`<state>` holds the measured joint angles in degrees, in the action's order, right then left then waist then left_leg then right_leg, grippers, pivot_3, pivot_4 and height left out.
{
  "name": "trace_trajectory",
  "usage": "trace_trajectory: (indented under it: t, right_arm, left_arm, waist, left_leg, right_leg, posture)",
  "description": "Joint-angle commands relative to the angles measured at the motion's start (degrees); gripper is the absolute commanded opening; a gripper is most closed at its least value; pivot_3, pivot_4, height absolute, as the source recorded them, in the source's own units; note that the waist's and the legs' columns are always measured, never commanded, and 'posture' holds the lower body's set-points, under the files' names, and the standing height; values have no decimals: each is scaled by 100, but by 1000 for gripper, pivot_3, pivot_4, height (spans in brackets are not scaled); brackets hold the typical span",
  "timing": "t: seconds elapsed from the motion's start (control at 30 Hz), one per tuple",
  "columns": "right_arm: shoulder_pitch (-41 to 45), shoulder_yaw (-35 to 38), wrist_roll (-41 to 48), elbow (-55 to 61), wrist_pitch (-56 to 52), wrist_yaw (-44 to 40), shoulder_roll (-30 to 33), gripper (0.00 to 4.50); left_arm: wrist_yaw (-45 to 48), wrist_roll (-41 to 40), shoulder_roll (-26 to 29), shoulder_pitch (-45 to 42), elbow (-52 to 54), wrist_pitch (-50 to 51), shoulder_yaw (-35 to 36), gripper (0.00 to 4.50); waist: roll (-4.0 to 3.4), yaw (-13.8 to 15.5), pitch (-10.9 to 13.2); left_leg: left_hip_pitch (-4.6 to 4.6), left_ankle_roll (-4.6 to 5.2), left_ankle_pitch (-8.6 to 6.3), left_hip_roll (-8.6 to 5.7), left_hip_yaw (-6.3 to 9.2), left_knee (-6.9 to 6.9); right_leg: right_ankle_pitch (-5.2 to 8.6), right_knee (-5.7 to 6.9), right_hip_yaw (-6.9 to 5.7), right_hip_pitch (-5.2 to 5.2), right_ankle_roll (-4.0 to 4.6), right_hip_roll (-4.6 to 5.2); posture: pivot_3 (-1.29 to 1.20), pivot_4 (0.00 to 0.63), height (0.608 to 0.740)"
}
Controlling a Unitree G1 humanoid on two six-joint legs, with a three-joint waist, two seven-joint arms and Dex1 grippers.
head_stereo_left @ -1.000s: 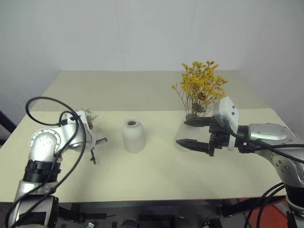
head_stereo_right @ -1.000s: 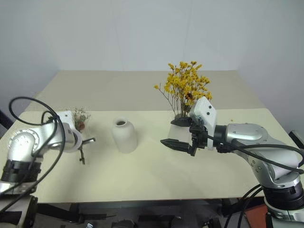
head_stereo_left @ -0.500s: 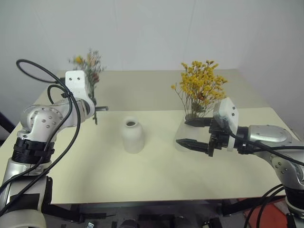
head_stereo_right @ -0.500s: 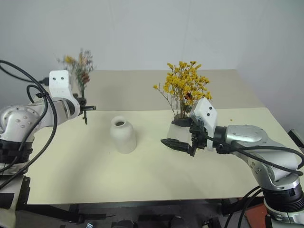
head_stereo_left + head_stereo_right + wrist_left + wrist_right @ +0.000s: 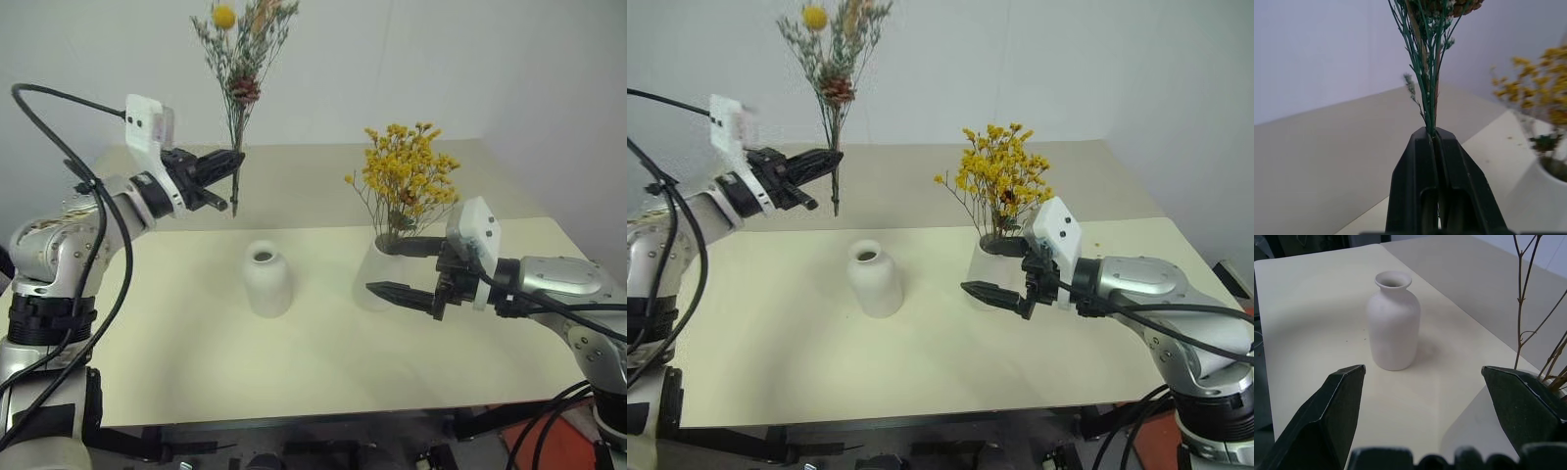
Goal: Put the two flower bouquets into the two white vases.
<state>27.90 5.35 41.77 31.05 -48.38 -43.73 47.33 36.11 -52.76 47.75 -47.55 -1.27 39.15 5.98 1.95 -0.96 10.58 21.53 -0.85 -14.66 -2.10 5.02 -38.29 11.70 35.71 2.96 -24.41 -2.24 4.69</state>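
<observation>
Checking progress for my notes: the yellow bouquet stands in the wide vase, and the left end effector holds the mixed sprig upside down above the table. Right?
Not quite. The left end effector holds the mixed sprig upright, blooms up, as the left eye view shows. The yellow bouquet does stand in the wide vase.

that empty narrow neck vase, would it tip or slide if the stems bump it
The narrow-neck vase probably resists tipping: it looks squat, with a body wider than its mouth. Standing empty on the smooth table, it may slide. The green sprig bunch has thin stems that likely flex first.
</observation>
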Motion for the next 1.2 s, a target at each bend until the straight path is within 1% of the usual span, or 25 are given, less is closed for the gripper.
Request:
trace_trajectory:
  t: [0.03,0.1,0.2,0.27,0.33,0.4,0.6,0.73,0.9,1.2]
  right_arm:
    - [1,242,68,210,77,31,67,4500]
    - [-7,250,84,237,57,61,63,4500]
    - [-66,294,126,305,30,76,81,4500]
    - [-90,321,150,332,9,90,88,4500]
    - [-87,323,171,356,-8,112,82,4500]
    - [-66,305,180,370,-24,135,69,4500]
    - [-28,280,266,387,-31,198,97,4500]
    - [-29,295,327,432,-53,246,120,4500]
    - [-81,354,381,494,-93,288,170,4500]
    - [-155,436,516,568,-137,359,246,4500]
  left_arm:
    - [1125,165,60,174,9,-355,190,58]
    - [1656,194,80,306,7,-438,238,58]
    - [2482,4,32,479,-29,-576,475,58]
    - [2722,129,-182,545,-28,-1000,596,58]
    - [2606,57,-549,477,-94,-1127,745,58]
    - [2536,83,-783,407,-137,-1137,779,58]
    - [2351,514,-1373,445,-261,-1456,674,58]
    - [2186,740,-1612,583,-403,-1590,737,58]
    - [2185,874,-1715,869,-312,-1675,746,58]
    - [2162,899,-1671,1253,25,-1544,733,58]
  waist:
    - [0,-2,0]
    - [-1,-7,0]
    - [-1,-10,1]
    - [-1,-5,1]
    - [-1,10,1]
    - [-1,19,1]
    - [-1,15,1]
    - [-1,-9,1]
    - [-1,-3,1]
    - [-1,0,1]
  left_leg:
    - [-2,0,0,0,0,0]
    - [-2,0,0,3,0,0]
    - [-1,1,0,12,0,-1]
    - [0,2,-1,18,1,-1]
    - [-2,2,-1,18,0,-2]
    - [-4,2,-1,18,2,-7]
    - [-4,3,-1,18,2,-21]
    - [-5,3,-2,19,2,-20]
    - [-4,4,-2,20,2,-20]
    - [-5,5,-3,20,2,-21]
  right_leg:
    - [0,2,0,1,0,0]
    - [0,2,0,1,0,-2]
    - [0,1,0,-1,0,-12]
    - [1,1,-1,-1,1,-17]
    - [0,1,0,0,2,-16]
    - [0,3,-1,5,2,-16]
    - [-1,6,0,8,1,-18]
    - [-2,9,1,7,2,-20]
    - [-2,9,1,6,2,-21]
    - [-2,9,1,7,2,-20]
  posture:
    - [0,150,740]
    - [0,150,740]
    - [0,150,740]
    - [0,150,740]
    - [0,150,740]
    - [0,150,740]
    - [0,150,740]
    - [0,150,740]
    - [0,150,740]
    - [0,150,740]
